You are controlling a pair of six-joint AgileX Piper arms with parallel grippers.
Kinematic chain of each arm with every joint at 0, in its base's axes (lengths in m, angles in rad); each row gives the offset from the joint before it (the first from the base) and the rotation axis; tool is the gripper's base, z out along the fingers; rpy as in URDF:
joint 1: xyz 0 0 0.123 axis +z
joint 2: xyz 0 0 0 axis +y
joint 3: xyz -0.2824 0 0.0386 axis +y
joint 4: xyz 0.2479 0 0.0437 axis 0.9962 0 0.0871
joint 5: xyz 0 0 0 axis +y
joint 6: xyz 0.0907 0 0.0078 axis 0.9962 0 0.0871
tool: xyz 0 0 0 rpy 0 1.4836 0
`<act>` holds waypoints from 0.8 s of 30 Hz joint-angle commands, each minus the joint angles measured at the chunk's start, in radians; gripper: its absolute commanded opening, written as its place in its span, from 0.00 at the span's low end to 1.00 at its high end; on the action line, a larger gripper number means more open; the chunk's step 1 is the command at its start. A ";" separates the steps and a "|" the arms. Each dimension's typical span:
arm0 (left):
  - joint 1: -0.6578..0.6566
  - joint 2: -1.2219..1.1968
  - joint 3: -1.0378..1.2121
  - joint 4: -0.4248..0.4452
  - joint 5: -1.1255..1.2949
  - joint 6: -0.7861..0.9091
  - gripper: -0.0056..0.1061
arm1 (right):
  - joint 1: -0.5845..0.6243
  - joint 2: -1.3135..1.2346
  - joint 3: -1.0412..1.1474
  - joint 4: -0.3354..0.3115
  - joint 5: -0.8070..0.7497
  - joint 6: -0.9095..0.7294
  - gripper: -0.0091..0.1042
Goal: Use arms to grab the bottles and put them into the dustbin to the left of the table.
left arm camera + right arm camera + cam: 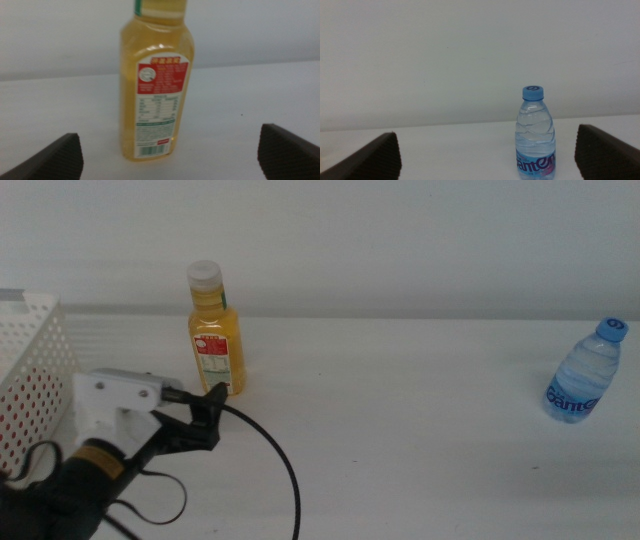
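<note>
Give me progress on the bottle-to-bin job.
Done: nothing confirmed; red shows through the white basket holes, contents unclear. In hand: left gripper, jaws open, lined up just short of the upright orange juice bottle, not gripping. Left: that bottle, plus the upright water bottle at the table's right. Right gripper, open, faces it from a distance, out of the middle view.

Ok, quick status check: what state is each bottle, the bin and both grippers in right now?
Orange juice bottle: upright on the table, capped, not gripped.
Water bottle: upright at the far right, blue cap on, not gripped.
Dustbin: at the table's left edge; something red shows through its holes.
Left gripper: open, just short of the juice bottle.
Right gripper: open, facing the water bottle from a distance, out of the middle view.
</note>
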 commanded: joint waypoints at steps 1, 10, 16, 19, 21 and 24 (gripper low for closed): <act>-0.009 0.050 -0.036 0.025 -0.032 -0.018 0.89 | -0.008 -0.039 0.044 -0.006 -0.008 -0.006 0.90; -0.009 0.109 -0.193 0.038 0.126 -0.037 0.89 | -0.008 -0.039 0.044 -0.006 -0.008 -0.006 0.90; -0.009 0.109 -0.269 -0.005 0.218 -0.033 0.89 | -0.008 -0.039 0.044 -0.006 -0.008 -0.006 0.90; -0.009 0.109 -0.286 -0.007 0.234 -0.033 0.89 | -0.008 -0.039 0.044 -0.006 -0.008 -0.006 0.90; -0.009 0.109 -0.293 -0.016 0.245 -0.033 0.89 | -0.008 -0.039 0.044 -0.006 -0.008 -0.006 0.90; -0.009 0.109 -0.296 -0.040 0.241 -0.009 0.89 | -0.008 -0.039 0.044 -0.006 -0.008 -0.006 0.90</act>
